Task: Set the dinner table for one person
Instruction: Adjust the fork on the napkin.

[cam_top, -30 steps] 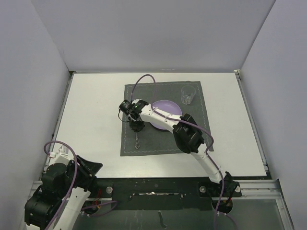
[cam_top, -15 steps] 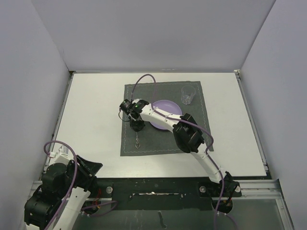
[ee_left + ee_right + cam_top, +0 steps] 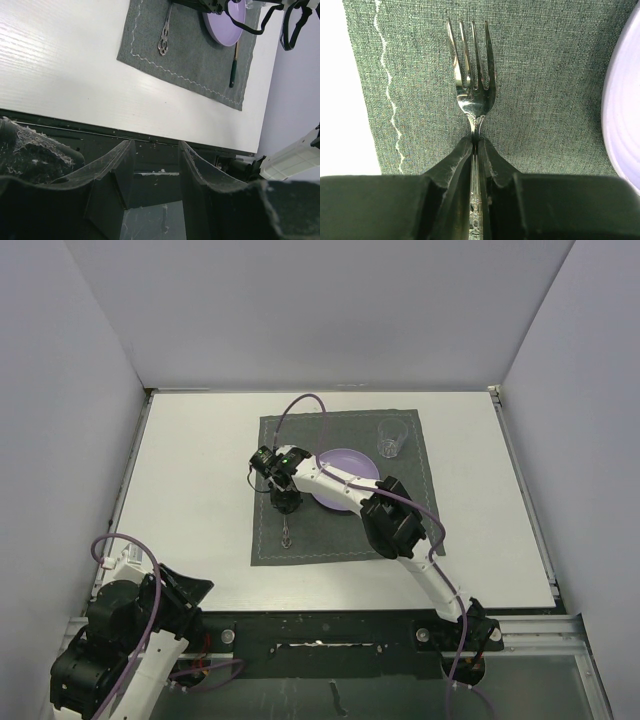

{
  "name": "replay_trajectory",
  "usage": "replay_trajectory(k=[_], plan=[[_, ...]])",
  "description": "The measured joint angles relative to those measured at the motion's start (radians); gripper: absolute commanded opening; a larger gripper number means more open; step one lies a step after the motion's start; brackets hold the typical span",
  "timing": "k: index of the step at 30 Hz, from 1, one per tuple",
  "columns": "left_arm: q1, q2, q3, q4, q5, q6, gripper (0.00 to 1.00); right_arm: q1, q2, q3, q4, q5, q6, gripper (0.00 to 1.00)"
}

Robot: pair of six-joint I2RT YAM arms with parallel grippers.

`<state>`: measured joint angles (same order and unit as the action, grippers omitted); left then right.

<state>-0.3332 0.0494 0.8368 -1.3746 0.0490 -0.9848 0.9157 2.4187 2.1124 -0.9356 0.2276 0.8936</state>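
The dinner table [image 3: 190, 490] is the broad white top spread out ahead of both arm bases, and I am partway through laying the setting on the dark grey placemat [image 3: 320, 540] at its middle. The step in hand is the fork [image 3: 471, 75]: my right gripper [image 3: 476, 145] is clamped on its neck just below the tines, with the fork low over the mat to the left of the lilac plate [image 3: 345, 465]; I cannot tell whether it rests on the cloth. A clear glass [image 3: 390, 438] stands at the mat's far right corner, and a dark-handled piece of cutlery [image 3: 233, 70] lies just right of the plate. I judge the next move to be letting the fork go and lifting straight up, so the handle does not drag or skew, and keeping my wrist clear of the plate rim beside it. My left gripper [image 3: 155, 147] hangs back over the near edge, jaws apart and empty. The tabletop is smooth and matt white with a metal rail [image 3: 330, 625] along the front, and plain pale walls [image 3: 320, 310] close it in on three sides.
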Motion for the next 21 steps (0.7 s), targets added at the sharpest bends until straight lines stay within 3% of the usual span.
replay_trajectory(k=[10,12,18,21], plan=[[-0.002,0.0,0.0,-0.023,-0.011,0.0,0.38,-0.004,0.0,0.0,0.012,-0.012,0.0,0.0],[-0.006,0.0,0.0,-0.025,-0.013,0.0,0.38,-0.005,0.0,0.0,0.017,-0.014,0.0,0.07],[-0.013,0.0,0.0,-0.03,-0.019,-0.002,0.39,-0.005,0.0,0.0,0.023,-0.016,0.0,0.1],[-0.015,0.0,0.0,-0.03,-0.022,-0.003,0.39,-0.006,0.0,0.0,0.023,-0.018,0.0,0.16]])
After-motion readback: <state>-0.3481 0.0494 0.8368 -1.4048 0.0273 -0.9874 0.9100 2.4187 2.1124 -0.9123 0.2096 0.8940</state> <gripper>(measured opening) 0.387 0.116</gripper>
